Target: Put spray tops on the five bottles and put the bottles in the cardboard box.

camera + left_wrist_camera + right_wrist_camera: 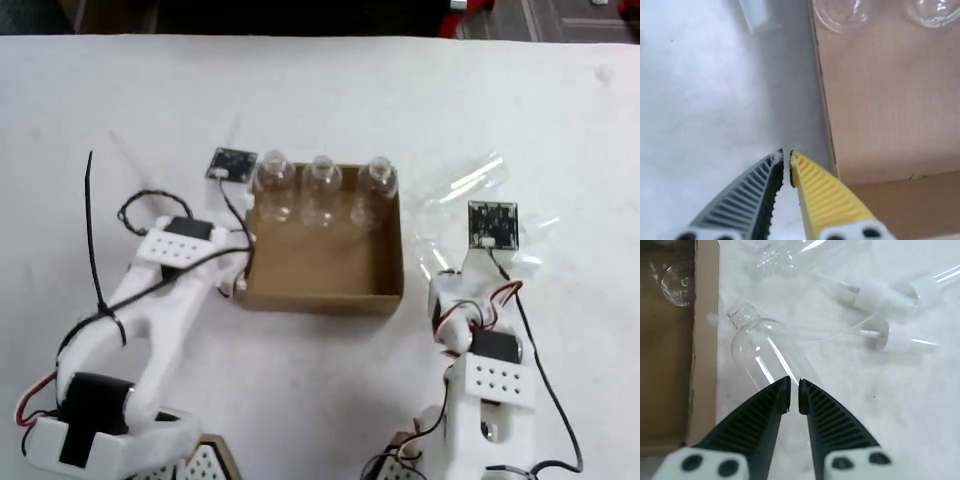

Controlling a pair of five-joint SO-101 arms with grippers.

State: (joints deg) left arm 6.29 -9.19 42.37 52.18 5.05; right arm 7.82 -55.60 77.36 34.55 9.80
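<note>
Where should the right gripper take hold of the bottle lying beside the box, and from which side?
Probably take the bottle by its wide body, from above, gripped across its width. It lies on its side with the narrow neck pointing away from the right gripper, and the box wall runs close alongside.

- White bench [320,90] running under the left pincer [786,156] and the right pincer [794,386], spreading well out ahead of both.
- Dark floor [250,15] past the bench's far edge, well ahead of the pincers.
- Red object [455,22] out there too, far beyond the right pincer and off the bench.
</note>
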